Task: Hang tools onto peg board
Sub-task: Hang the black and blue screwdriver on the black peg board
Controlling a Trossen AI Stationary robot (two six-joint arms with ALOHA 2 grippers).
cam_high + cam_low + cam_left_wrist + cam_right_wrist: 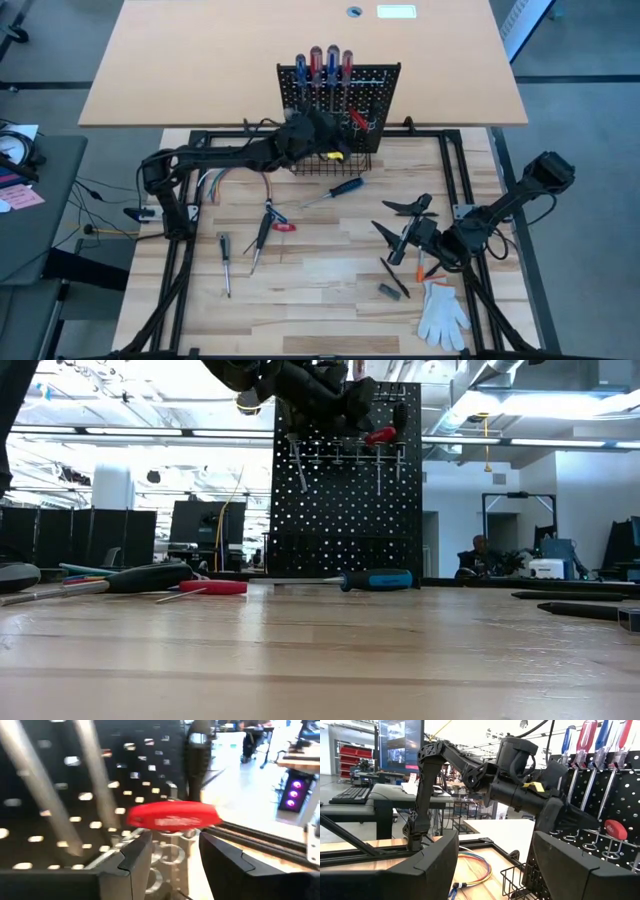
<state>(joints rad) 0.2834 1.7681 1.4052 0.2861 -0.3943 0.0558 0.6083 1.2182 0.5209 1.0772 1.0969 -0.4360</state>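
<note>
Left gripper (338, 128) up at the peg board (385, 85), jaws apart just short of a red-handled tool (172, 816) sitting in the silver rings, not clamped. Four screwdrivers (322, 62) hang along the board's top. Right gripper (405, 228) well above the tabletop (320, 290), jaws wide, empty. More tools (262, 230) lie loose there.
</note>
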